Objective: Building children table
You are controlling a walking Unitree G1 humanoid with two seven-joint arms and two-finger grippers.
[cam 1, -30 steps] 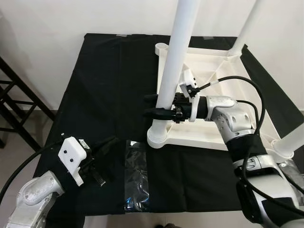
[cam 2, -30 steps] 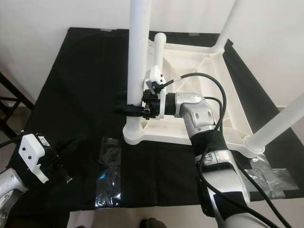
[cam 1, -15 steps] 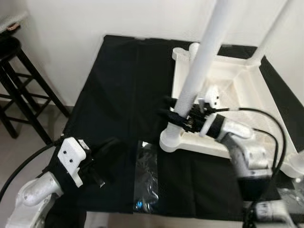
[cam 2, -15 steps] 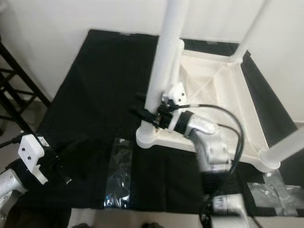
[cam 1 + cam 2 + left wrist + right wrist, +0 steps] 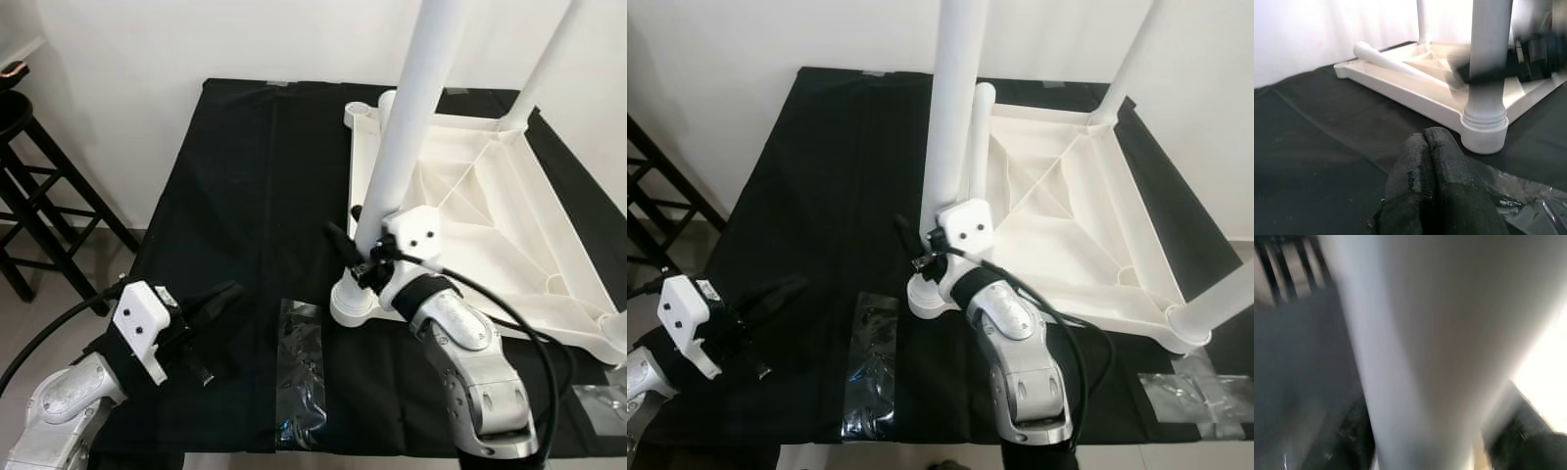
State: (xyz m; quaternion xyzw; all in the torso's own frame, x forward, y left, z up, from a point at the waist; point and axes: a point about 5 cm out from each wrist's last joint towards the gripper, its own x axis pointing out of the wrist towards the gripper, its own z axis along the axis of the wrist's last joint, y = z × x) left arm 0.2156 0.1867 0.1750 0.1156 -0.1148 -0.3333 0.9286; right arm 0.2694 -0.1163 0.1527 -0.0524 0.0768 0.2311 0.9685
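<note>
A white children's table (image 5: pixel 490 211) is seen lying upside down on a black cloth (image 5: pixel 235 215) that covers the tabletop, occupying the upper right of the left eye view. Its underside, with raised ribs, faces up. A white leg (image 5: pixel 407 127) is set in the near left corner socket, at the centre of the frame; its long axis runs nearly upright, rising out of the top edge and leaning slightly to the right. A second leg (image 5: pixel 1127 64) stands at the far corner in the upper right, and a third (image 5: pixel 1225 304) at the near right corner, at the right edge. A further loose leg (image 5: pixel 978 137) is laid along the table's left rim, pointing away from the camera. The right tool (image 5: pixel 355 257) is placed at the lower part of the centre leg, just above the socket, its black fingers on either side of the leg and open around it; in the right wrist view the leg is blurred and very close. The left tool (image 5: pixel 211 304) is held low at the lower left over the cloth, its fingers (image 5: pixel 1432 171) pressed together with nothing between them. A clear plastic bag (image 5: pixel 299 372) lies flat at the bottom centre. A black stool (image 5: pixel 29 186) stands at the left edge.
</note>
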